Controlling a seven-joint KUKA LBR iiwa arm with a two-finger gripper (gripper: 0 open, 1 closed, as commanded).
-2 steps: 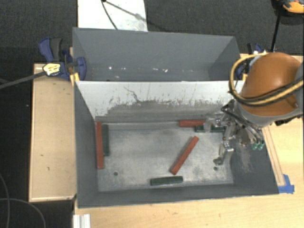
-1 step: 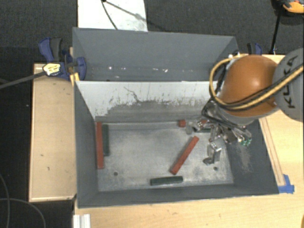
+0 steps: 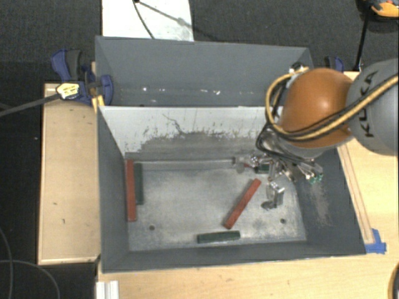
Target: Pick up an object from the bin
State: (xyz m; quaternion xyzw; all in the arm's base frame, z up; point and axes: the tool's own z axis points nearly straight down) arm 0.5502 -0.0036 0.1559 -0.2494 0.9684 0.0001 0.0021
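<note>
The slanted red stick [image 3: 242, 203] lies on the bin [image 3: 199, 73] floor, its top end just left of the pincer [image 3: 272, 195]. I cannot tell if the pincer is open or closed. A dark green stick [image 3: 218, 236] lies below it, to the left. Far left of the pincer, a long red stick [image 3: 131, 190] and a dark strip [image 3: 139, 182] lie side by side.

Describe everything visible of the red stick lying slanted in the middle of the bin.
The red stick is long, thin and straight, reddish-brown, with a dull surface; its material I cannot tell. It lies flat on the bin's floor, slanted from lower left to upper right. Its upper end is just beside the gripper; whether they touch is unclear. Its lower end nearly reaches a dark green stick by the front wall.
</note>
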